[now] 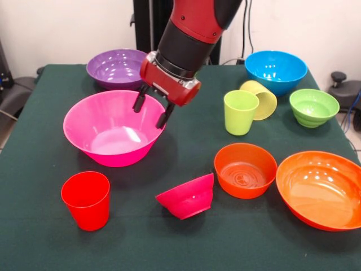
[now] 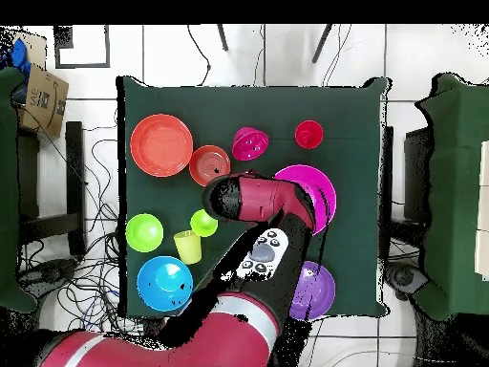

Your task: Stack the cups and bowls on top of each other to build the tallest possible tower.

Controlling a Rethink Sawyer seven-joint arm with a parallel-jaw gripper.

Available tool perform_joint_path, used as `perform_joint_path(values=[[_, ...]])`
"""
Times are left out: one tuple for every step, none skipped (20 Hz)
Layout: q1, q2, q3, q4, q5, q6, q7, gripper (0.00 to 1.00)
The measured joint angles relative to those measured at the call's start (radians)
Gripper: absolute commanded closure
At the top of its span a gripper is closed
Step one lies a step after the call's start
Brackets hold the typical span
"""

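A dark green cloth-covered table stands before a white wall, on a pale tiled floor.

A lab: cloth-covered table, loose cables across tiled floor

bowls: glossy smooth plastic | cups: smooth plastic, duller sheen | counter: matt dark green cloth cover

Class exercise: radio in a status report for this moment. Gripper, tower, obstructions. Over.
Gripper open, empty, at large pink bowl's right rim. No tower: cups and bowls all separate. Pale yellow cup on its side; small magenta bowl tipped.
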Motion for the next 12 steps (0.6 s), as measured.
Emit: perform_joint_path(values=[[-0.008, -0.009, 0.016, 0.007, 0.0, -0.003, 0.0, 0.0], [-0.025, -0.025, 0.044, 0.021, 0.0, -0.007, 0.0, 0.0], [-0.031, -0.031, 0.054, 0.026, 0.0, -0.009, 0.0, 0.0], [-0.037, -0.037, 0.064, 0.032, 0.0, -0.01, 0.0, 0.0], [-0.055, -0.055, 0.091, 0.046, 0.0, -0.011, 0.0, 0.0], [-0.063, -0.062, 0.101, 0.052, 0.0, -0.011, 0.0, 0.0], [-0.07, -0.069, 0.111, 0.058, 0.0, -0.011, 0.0, 0.0], [-0.094, -0.09, 0.141, 0.076, 0.0, -0.01, 0.0, 0.0], [-0.108, -0.102, 0.158, 0.086, 0.0, -0.011, 0.0, 0.0], [-0.121, -0.112, 0.172, 0.095, 0.0, -0.012, 0.0, 0.0], [-0.135, -0.122, 0.187, 0.104, 0.0, -0.013, 0.0, 0.0], [-0.149, -0.133, 0.202, 0.113, 0.0, -0.016, 0.0, 0.0]])
